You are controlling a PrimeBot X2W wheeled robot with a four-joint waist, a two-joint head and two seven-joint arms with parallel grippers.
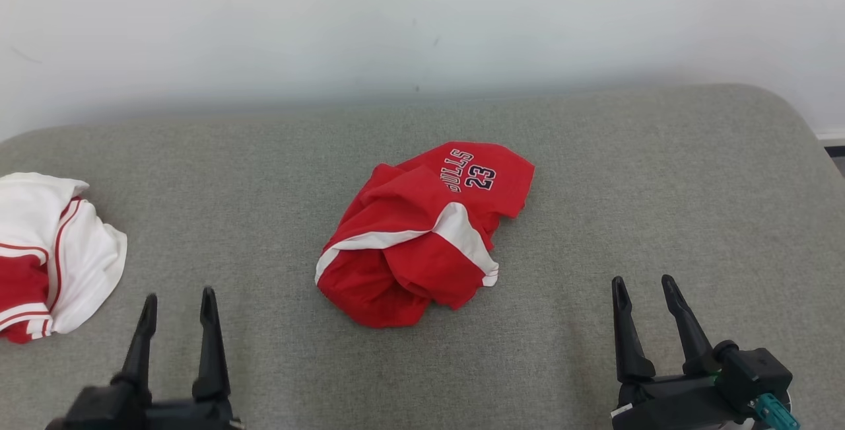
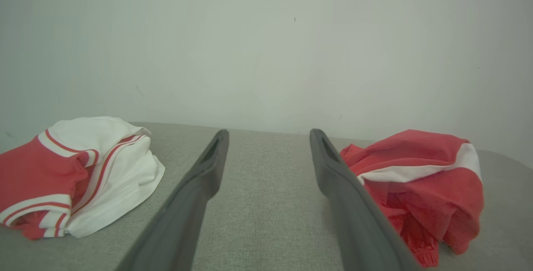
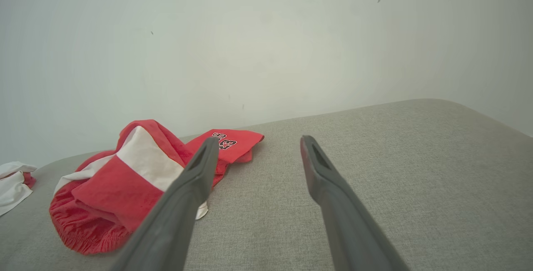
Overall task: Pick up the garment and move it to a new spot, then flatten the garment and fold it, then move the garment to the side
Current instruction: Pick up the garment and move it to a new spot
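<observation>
Lying crumpled at the middle of a grey fabric surface (image 1: 660, 185), the red garment (image 1: 422, 232) sits ahead of the left gripper (image 1: 179, 294) and right gripper (image 1: 643, 281), both spread open and empty. A white-and-red garment (image 1: 53, 251) rests at the surface's left edge; a pale wall (image 1: 422, 20) stands behind.

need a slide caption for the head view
Crumpled red garment mid-cushion, white garment at far left; left gripper and right gripper in front, jaws open and empty.

The red garment (image 1: 422, 238) reads "BULLS" above "23" in dark, white-edged letters (the first letter partly tucked into a fold).
</observation>
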